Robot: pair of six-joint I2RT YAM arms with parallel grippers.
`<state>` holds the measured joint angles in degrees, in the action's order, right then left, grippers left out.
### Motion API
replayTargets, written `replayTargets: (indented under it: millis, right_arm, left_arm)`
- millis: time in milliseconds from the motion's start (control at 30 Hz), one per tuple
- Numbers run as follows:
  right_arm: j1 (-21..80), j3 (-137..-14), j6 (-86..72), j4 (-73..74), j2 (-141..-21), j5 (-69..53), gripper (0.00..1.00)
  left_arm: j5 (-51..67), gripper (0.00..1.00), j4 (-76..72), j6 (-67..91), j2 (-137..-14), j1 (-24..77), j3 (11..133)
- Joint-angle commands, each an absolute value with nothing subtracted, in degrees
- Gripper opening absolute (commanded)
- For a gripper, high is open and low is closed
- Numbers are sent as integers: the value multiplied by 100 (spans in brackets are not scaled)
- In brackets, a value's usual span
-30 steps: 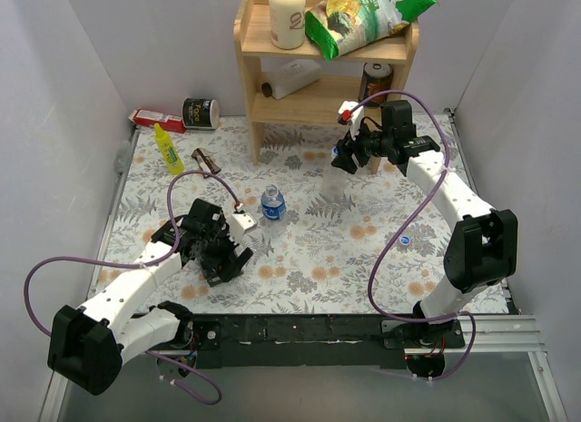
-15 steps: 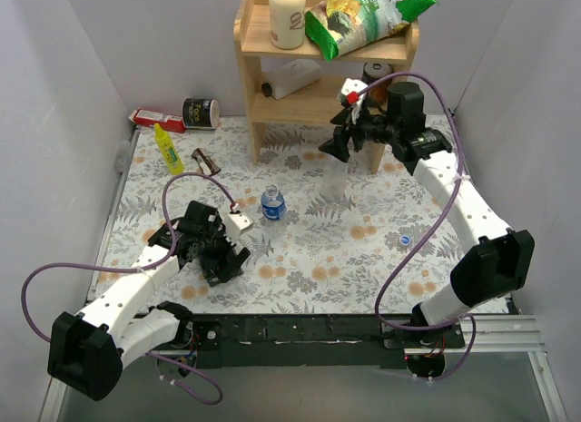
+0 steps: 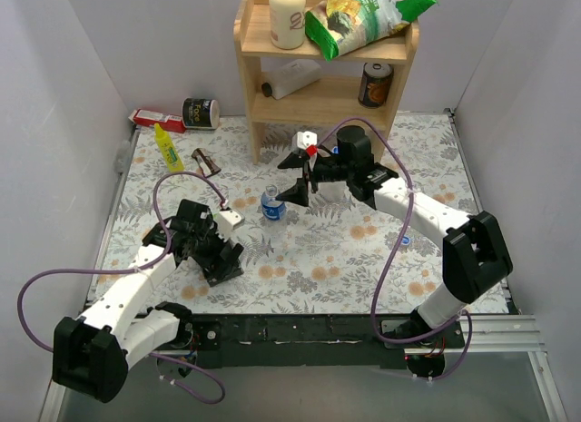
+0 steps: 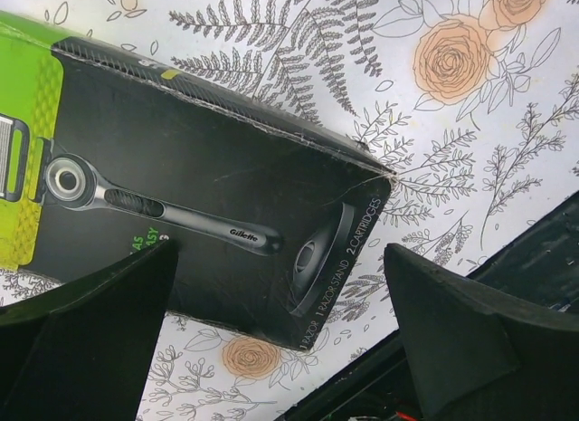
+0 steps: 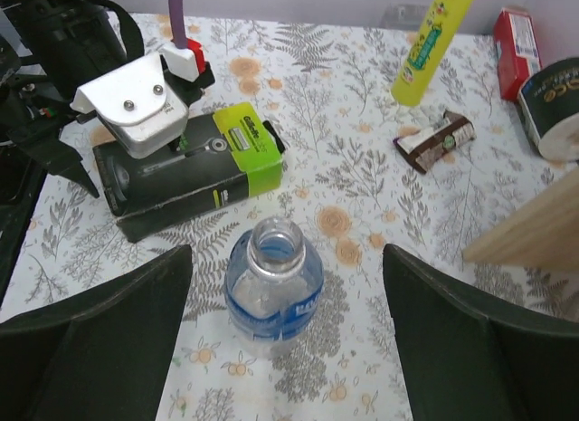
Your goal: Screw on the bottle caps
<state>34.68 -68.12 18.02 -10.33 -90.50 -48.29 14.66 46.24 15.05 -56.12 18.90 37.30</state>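
Observation:
A clear bottle with a blue label band [image 3: 273, 207] stands uncapped mid-table; the right wrist view shows its open mouth [image 5: 273, 290]. My right gripper [image 3: 293, 178] is open and empty, with the bottle's neck just beyond its fingertips. One small blue cap [image 3: 405, 240] lies on the cloth to the right. A plain clear bottle seems to stand under my right arm [image 3: 329, 193], mostly hidden. My left gripper [image 3: 221, 259] is open and empty [image 4: 280, 249], hovering just above a black razor box [image 4: 208, 204]. The second cap is on top of the plain clear bottle.
The black and green razor box [image 5: 190, 172] lies left of the bottle. A yellow squeeze bottle [image 3: 167, 148], a small brown wrapper [image 3: 207, 161], a red box [image 3: 150, 120] and a dark tin [image 3: 200, 112] lie at the back left. A wooden shelf [image 3: 318, 95] stands at the back.
My right arm has swung from in front of the shelf leftward and down to the blue-label bottle. My left arm has shifted slightly left over the razor box.

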Motion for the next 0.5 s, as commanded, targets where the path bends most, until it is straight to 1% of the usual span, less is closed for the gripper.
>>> replayTargets:
  millis: [0, 133, 233, 333, 367, 433, 467]
  right_arm:
    - [3559, -7005, 1565, -2030, -9456, -5097, 92]
    - [3638, -7101, 1407, -2136, -9782, -5264, 92]
    - [3665, -7137, 1328, -2188, -9967, -5326, 86]
    - [3665, -7067, 828, -2679, -10037, -5352, 77]
    - [3656, -7049, 530, -2976, -10046, -5387, 69]
    - [3665, -7040, 248, -3251, -10055, -5467, 61]
    - [3665, -7040, -93, -3400, -10055, -5475, 51]
  left_arm:
    - [1687, 98, 4684, 1547, -5555, 1802, 4051]
    - [1766, 98, 4650, 1503, -5712, 1793, 4279]
    - [1845, 98, 4465, 1555, -5800, 1793, 4420]
    - [2056, 98, 4228, 1608, -5915, 1793, 4491]
    - [2257, 98, 4123, 1582, -5950, 1793, 4509]
    - [2407, 98, 4000, 1573, -5985, 1802, 4509]
    - [2530, 98, 3860, 1573, -6029, 1802, 4517]
